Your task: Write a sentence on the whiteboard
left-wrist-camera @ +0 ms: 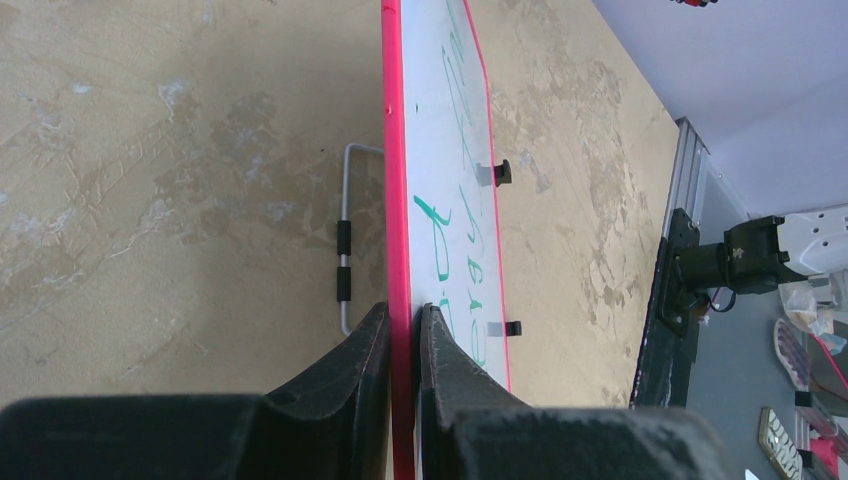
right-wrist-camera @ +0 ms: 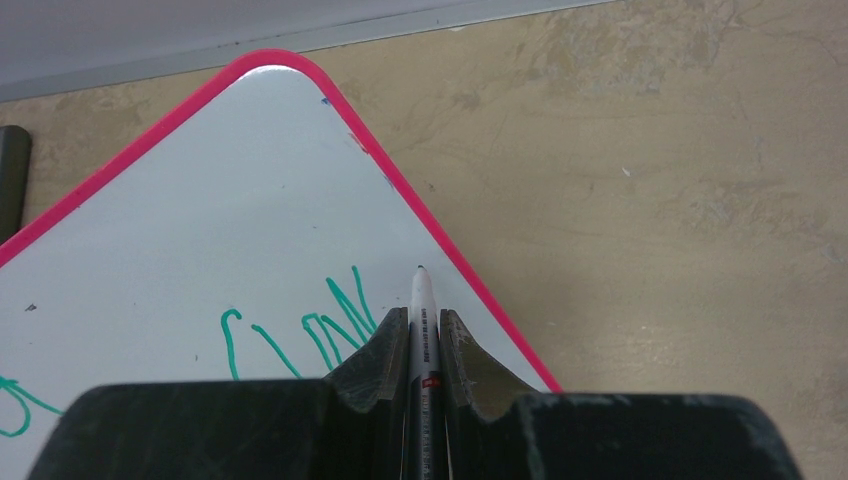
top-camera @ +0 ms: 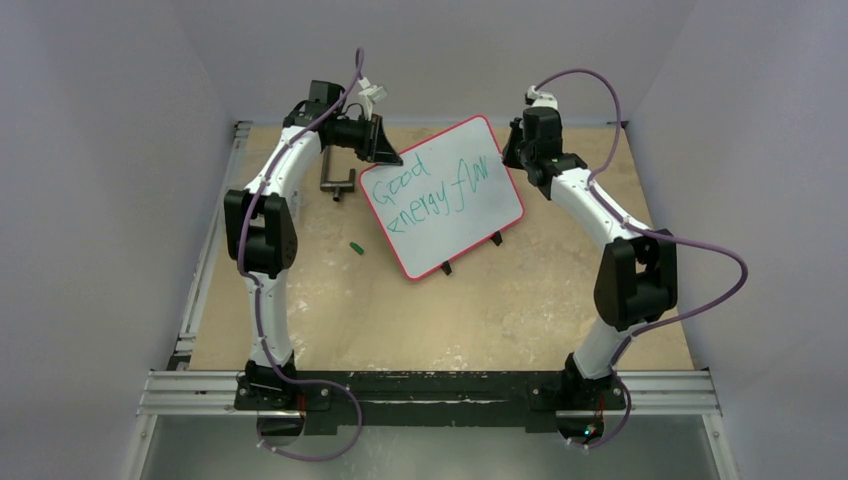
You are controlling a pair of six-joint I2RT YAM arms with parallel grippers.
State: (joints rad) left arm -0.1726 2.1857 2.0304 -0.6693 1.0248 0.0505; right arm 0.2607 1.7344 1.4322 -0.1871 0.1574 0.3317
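The whiteboard (top-camera: pixel 441 196), white with a red frame, stands tilted at the middle back of the table on two black clip feet. The sentence (top-camera: pixel 440 190) in green reads "Good energy flow" in two slanted lines. My left gripper (top-camera: pixel 385 150) is shut on the board's left top edge; in the left wrist view the fingers (left-wrist-camera: pixel 372 345) pinch the red frame (left-wrist-camera: pixel 398 200). My right gripper (top-camera: pixel 515 150) is at the board's right top edge, shut on a white marker (right-wrist-camera: pixel 422 310). Its tip sits at the board just right of the last green strokes (right-wrist-camera: pixel 340 320).
A small green marker cap (top-camera: pixel 354 246) lies on the wooden table left of the board. A metal wire stand (top-camera: pixel 338 180) lies behind the board and shows in the left wrist view (left-wrist-camera: pixel 345 250). Aluminium rails edge the table (top-camera: pixel 210 250).
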